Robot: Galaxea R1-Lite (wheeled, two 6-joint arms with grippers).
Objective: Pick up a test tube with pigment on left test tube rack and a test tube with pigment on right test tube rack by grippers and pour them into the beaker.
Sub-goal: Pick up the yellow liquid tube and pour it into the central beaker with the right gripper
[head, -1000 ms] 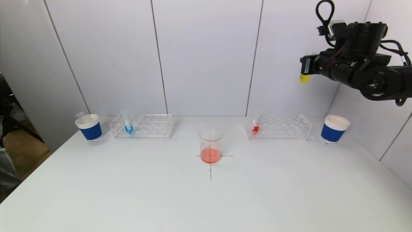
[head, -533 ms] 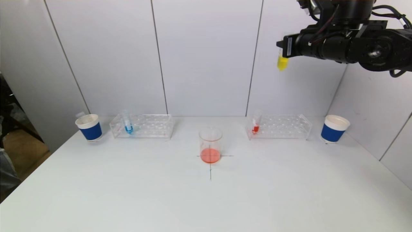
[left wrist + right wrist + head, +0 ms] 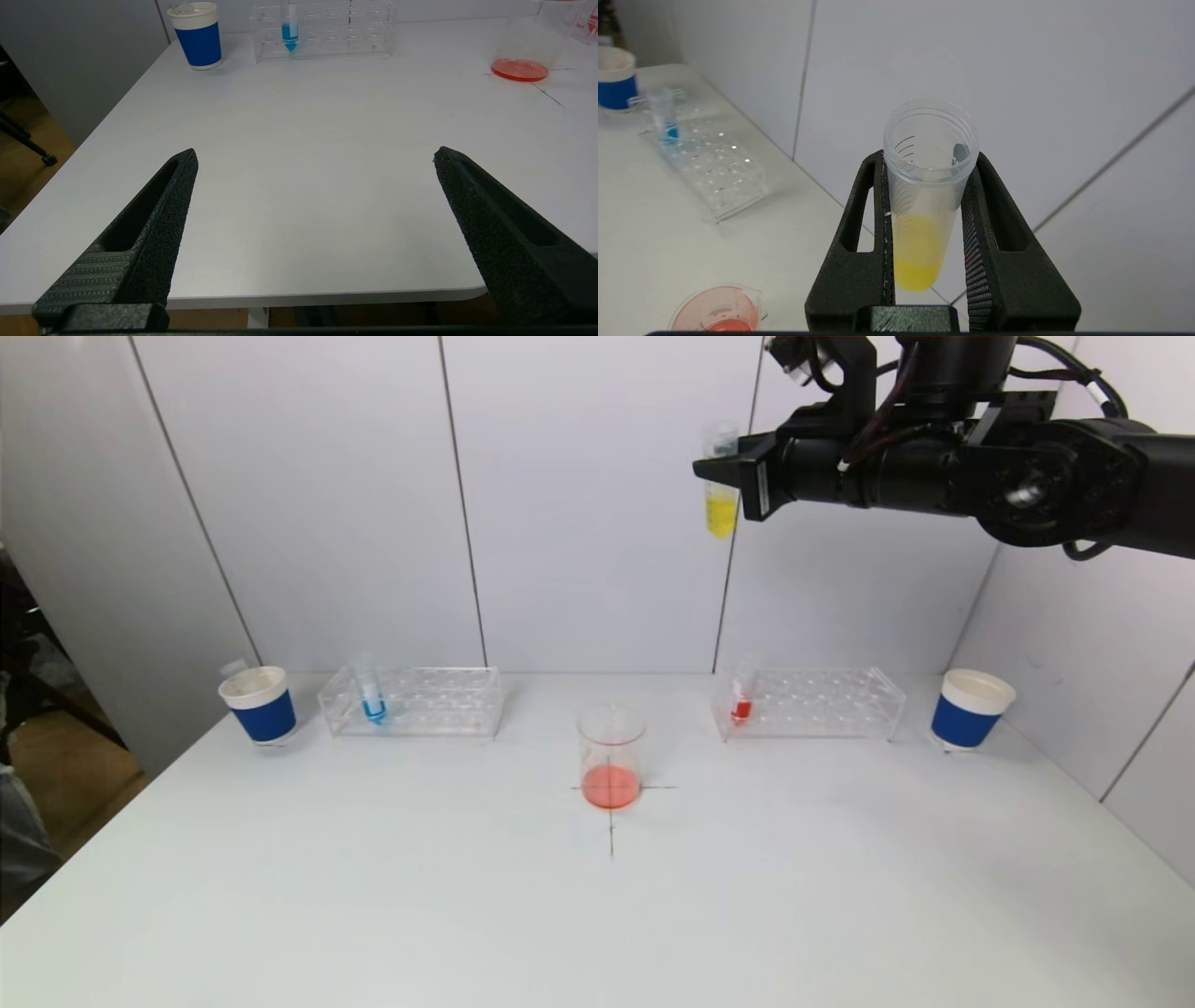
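My right gripper [image 3: 724, 476] [image 3: 927, 158] is shut on a clear test tube with yellow pigment [image 3: 720, 509] [image 3: 920, 224], held upright high above the table, up and right of the beaker [image 3: 611, 756]. The beaker holds orange-red liquid and stands on a cross mark at the table's centre. The left test tube rack [image 3: 411, 702] holds a tube with blue pigment [image 3: 372, 695] [image 3: 290, 30]. On the right test tube rack [image 3: 810, 703] stands a tube with red pigment [image 3: 742, 695]. My left gripper [image 3: 315, 156] is open, low at the table's near edge, with nothing between its fingers.
A blue-and-white paper cup [image 3: 258, 705] stands left of the left rack, another paper cup [image 3: 968, 709] right of the right rack. White wall panels close off the back and right side. The table's left edge drops off to the floor.
My right arm has swung leftward and upward with the yellow tube, from the far right toward the space above the right rack's left end. The left gripper has not moved.
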